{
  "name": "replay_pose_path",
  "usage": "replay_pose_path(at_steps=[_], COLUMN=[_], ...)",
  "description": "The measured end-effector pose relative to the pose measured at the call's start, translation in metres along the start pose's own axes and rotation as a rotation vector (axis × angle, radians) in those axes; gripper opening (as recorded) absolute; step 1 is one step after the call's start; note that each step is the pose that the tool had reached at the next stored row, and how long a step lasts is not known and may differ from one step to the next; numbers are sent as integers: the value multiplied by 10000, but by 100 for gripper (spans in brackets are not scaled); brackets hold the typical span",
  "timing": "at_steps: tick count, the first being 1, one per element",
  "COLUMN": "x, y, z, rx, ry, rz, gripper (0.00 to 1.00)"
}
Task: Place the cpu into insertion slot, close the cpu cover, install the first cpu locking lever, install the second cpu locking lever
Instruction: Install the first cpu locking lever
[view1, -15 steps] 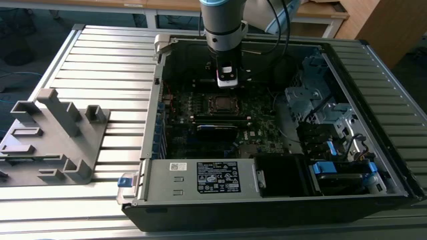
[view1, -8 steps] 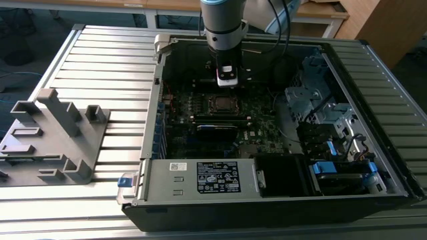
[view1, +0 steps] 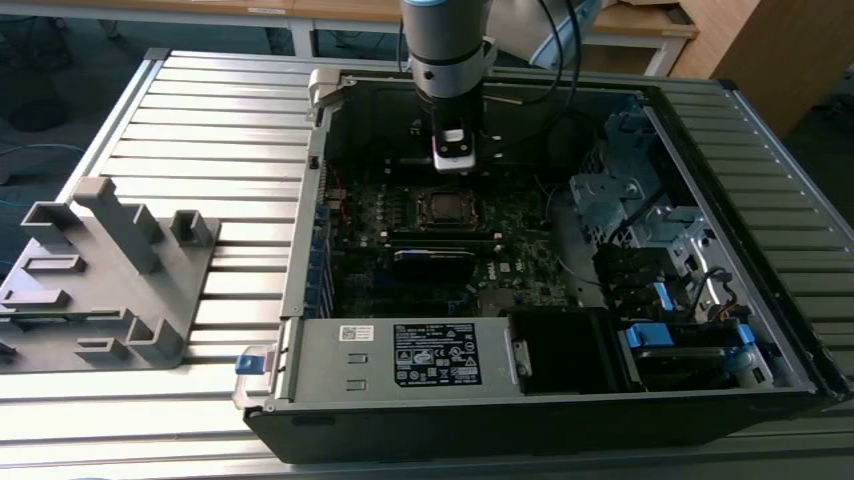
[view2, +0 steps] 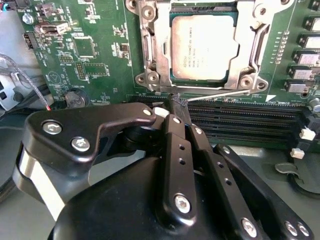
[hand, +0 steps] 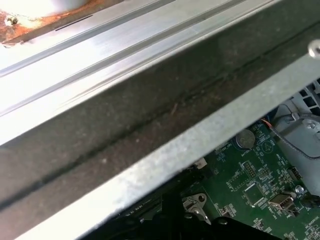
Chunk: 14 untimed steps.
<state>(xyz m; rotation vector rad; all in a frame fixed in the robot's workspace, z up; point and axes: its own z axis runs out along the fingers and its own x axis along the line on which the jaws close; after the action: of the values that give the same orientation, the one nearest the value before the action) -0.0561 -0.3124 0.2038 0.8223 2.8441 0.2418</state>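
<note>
Gripper (view2: 177, 102) down inside computer case (view1: 534, 425). Fingers (view2: 172, 145) drawn together, tips right at near end of thin locking lever (view2: 225, 94); pinching it or only touching, can't tell. Just past tips: cpu (view2: 202, 47) seated in insertion slot (view2: 201, 6), cpu cover (view2: 247, 45) flat over it, silver top showing through cut-out. Green motherboard (view2: 85, 50) around. Long black slots (view2: 250, 117) beside fingers.

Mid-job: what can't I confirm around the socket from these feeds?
- Second wrist view: the locking lever end is hidden behind the gripper.
- Same view: the cpu cover is cut off at the edge.
- Exterior view: the insertion slot is too small.
- First wrist view: the case wall hides it.
</note>
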Motion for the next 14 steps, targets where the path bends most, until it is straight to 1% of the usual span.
replay_pose_path(at_steps=[4,6,12,14], x=[9,11,16,23], y=[-5,-7,-10,-15], z=[1,2,6,7], rx=[-56,-96,-146,-175], ry=[32,57,86,106], rz=[20,34,50,60], gripper=[10,10,10,10])
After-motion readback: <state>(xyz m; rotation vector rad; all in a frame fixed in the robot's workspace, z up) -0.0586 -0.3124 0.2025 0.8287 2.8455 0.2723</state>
